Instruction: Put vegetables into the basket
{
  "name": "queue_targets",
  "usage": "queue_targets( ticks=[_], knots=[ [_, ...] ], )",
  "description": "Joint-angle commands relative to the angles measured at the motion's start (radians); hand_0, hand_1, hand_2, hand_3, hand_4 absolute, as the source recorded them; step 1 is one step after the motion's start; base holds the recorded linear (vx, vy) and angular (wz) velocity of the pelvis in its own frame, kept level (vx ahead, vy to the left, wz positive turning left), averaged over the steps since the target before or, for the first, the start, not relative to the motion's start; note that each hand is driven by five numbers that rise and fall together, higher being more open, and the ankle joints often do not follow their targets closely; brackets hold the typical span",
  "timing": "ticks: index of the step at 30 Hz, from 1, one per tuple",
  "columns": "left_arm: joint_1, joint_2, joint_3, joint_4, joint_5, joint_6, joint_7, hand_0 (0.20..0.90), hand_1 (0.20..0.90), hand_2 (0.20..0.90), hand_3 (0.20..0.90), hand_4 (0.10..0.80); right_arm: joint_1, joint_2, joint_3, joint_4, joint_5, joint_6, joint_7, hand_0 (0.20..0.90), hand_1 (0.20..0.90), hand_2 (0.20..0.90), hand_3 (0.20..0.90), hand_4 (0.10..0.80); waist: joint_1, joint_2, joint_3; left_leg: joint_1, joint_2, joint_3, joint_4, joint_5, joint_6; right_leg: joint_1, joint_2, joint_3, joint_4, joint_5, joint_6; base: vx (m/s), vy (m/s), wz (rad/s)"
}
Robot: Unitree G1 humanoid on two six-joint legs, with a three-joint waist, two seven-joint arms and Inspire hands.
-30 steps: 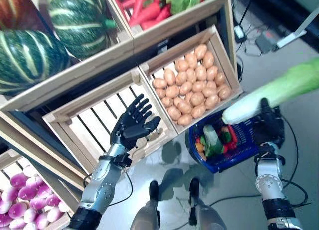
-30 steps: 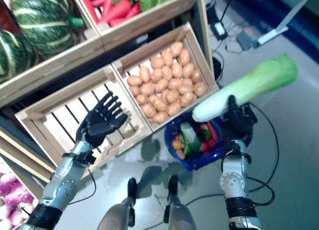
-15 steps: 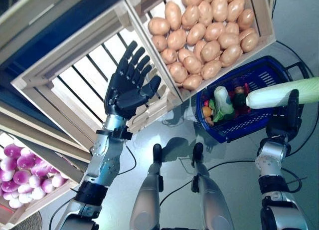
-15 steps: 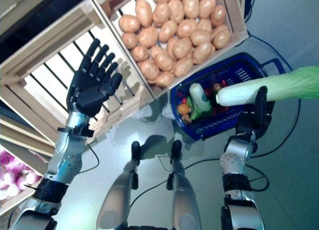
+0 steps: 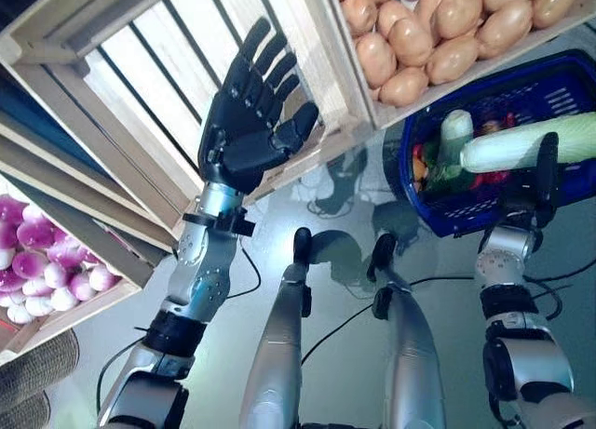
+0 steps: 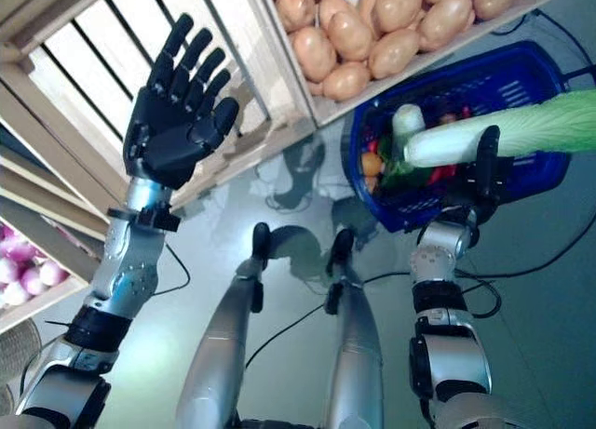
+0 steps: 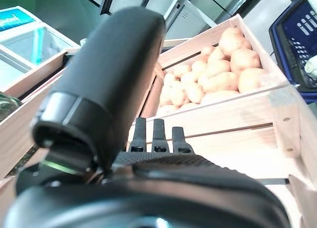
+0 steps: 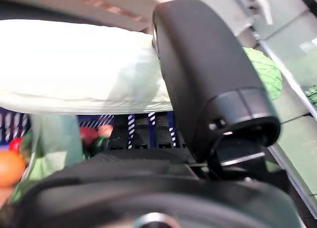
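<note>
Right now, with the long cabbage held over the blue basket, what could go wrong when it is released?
The cabbage is longer than the blue basket is wide, so it might rest on the rim and roll out. The right hand grips it near its white end, so the leafy end may tip down. The vegetables already inside still leave plenty of room.

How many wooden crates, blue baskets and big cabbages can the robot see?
crates: 3, potato crate, turnip crate, empty crate
basket: 1
cabbage: 1, held in the right hand
Total: 5
</note>
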Motion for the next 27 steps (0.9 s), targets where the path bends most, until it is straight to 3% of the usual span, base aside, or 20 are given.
queue_targets(
  ticks=[1, 9, 18, 19, 20, 27],
  knots=[
    [-0.082, 0.012, 0.014, -0.15, -0.025, -0.103, -0.04, 0.9, 0.9, 0.9, 0.9, 0.8, -0.038, -0.135, 0.005, -0.067, -0.106, -0.029, -0.04, 0.3, 0.3, 0.3, 0.3, 0.4, 0.005, 0.008, -0.001, -0.06, -0.046, -0.018, 0.067, -0.044, -0.018, 0.009, 0.003, 0.001, 0.072, -0.039, 0.03, -0.035, -0.096, 0.0],
    [-0.068, 0.006, 0.008, -0.15, -0.016, -0.118, -0.065, 0.9, 0.9, 0.9, 0.9, 0.8, -0.064, -0.121, 0.023, -0.069, -0.122, -0.012, -0.085, 0.3, 0.3, 0.3, 0.3, 0.4, 0.012, 0.022, -0.001, -0.163, -0.059, -0.037, 0.117, -0.047, -0.012, -0.097, 0.006, 0.01, 0.143, -0.045, 0.028, 0.025, -0.044, 0.03],
    [-0.048, 0.006, 0.018, -0.174, -0.034, -0.146, -0.101, 0.9, 0.9, 0.9, 0.9, 0.8, -0.086, -0.107, 0.054, -0.047, -0.128, 0.046, -0.05, 0.3, 0.3, 0.3, 0.3, 0.4, 0.02, 0.046, -0.001, -0.266, -0.063, -0.042, 0.18, -0.05, -0.014, -0.206, 0.003, 0.021, 0.249, -0.065, 0.025, 0.019, 0.002, 0.01],
    [-0.046, 0.005, 0.02, -0.18, -0.042, -0.151, -0.118, 0.9, 0.9, 0.9, 0.9, 0.8, -0.085, -0.104, 0.054, -0.045, -0.134, 0.052, -0.05, 0.526, 0.526, 0.526, 0.526, 0.551, 0.02, 0.047, -0.001, -0.269, -0.062, -0.042, 0.181, -0.05, -0.013, -0.208, 0.003, 0.02, 0.251, -0.065, 0.024, 0.0, 0.0, 0.0],
    [-0.044, 0.003, 0.026, -0.189, -0.037, -0.155, -0.132, 0.9, 0.9, 0.9, 0.9, 0.8, -0.085, -0.101, 0.057, -0.037, -0.142, 0.063, -0.063, 0.9, 0.9, 0.9, 0.9, 0.8, 0.022, 0.045, -0.001, -0.271, -0.062, -0.044, 0.182, -0.051, -0.014, -0.209, 0.005, 0.018, 0.251, -0.064, 0.024, 0.0, 0.0, 0.0],
    [-0.053, 0.007, 0.033, -0.207, -0.031, -0.135, -0.131, 0.9, 0.9, 0.9, 0.9, 0.8, -0.084, -0.101, 0.053, -0.02, -0.146, 0.058, -0.056, 0.9, 0.9, 0.9, 0.9, 0.8, 0.025, 0.038, -0.001, -0.259, -0.066, -0.047, 0.178, -0.045, -0.016, -0.198, 0.011, 0.01, 0.252, -0.055, 0.026, 0.0, 0.0, 0.0]
  ],
)
